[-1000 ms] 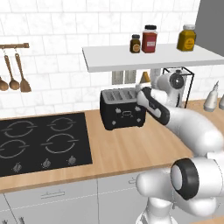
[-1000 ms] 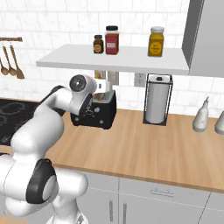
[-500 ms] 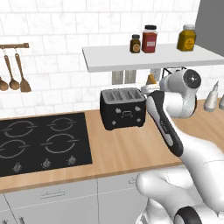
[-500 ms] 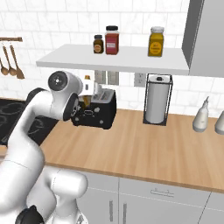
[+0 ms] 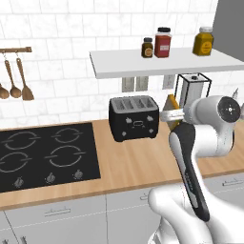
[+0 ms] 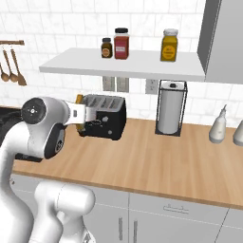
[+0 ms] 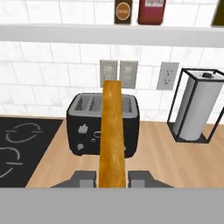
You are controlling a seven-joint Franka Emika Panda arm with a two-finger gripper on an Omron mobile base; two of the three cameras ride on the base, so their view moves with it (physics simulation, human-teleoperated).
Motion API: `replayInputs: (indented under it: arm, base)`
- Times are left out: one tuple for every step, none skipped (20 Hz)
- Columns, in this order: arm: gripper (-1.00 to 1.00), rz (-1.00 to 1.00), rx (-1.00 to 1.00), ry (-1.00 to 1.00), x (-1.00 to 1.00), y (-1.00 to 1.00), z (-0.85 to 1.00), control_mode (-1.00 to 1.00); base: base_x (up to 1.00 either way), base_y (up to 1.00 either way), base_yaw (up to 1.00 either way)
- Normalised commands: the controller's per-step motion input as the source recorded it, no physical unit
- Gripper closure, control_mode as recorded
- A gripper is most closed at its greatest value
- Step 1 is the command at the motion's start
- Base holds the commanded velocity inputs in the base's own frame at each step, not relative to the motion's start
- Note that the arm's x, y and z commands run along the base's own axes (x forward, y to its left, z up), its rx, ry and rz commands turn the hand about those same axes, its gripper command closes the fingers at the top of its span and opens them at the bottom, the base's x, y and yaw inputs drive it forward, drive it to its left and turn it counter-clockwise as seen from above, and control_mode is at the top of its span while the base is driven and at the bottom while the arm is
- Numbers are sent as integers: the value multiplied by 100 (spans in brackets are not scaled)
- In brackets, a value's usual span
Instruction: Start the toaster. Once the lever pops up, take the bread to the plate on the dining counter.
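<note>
arm: swung right, away from toaster (image 5: 134, 117) | end effector (image 7: 113, 178): carried bread (image 7: 114, 131) clear of slots

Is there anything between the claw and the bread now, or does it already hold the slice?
Nothing stands between them: the claw is shut on the bread, holding it edge-on in front of the toaster.

Bright, even rendered light, no glare. No shadow under the shelf (image 5: 162, 62) on the tiles. Slightly soft, low-resolution edges throughout; no blur or edge distortion.
</note>
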Motion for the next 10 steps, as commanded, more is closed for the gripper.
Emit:
replayInputs:
  arm:
    - [100, 0, 3, 0, -100, 11, -11, -100]
    - [100, 0, 0, 0, -76, 15, -18, -100]
    - [100, 4, 0, 2, -31, 0, -14, -100]
    - [100, 0, 3, 0, -4, 0, 0, -100]
    - [100, 0, 0, 0, 0, 0, 0, -100]
    - [100, 0, 0, 0, 0, 0, 0, -100]
    - [100, 0, 0, 0, 0, 0, 0, -100]
    - [100, 0, 0, 0, 0, 0, 0, -100]
    - [100, 0, 0, 0, 0, 0, 0, -100]
    - [100, 0, 0, 0, -4, 0, 0, -100]
  base:
    - [0, 0, 0]
    - [0, 0, 0]
    - [0, 0, 0]
    - [0, 0, 0]
    - [0, 0, 0]
    - [0, 0, 0]
    - [0, 0, 0]
    - [0, 0, 0]
    - [0, 0, 0]
    - [0, 0, 0]
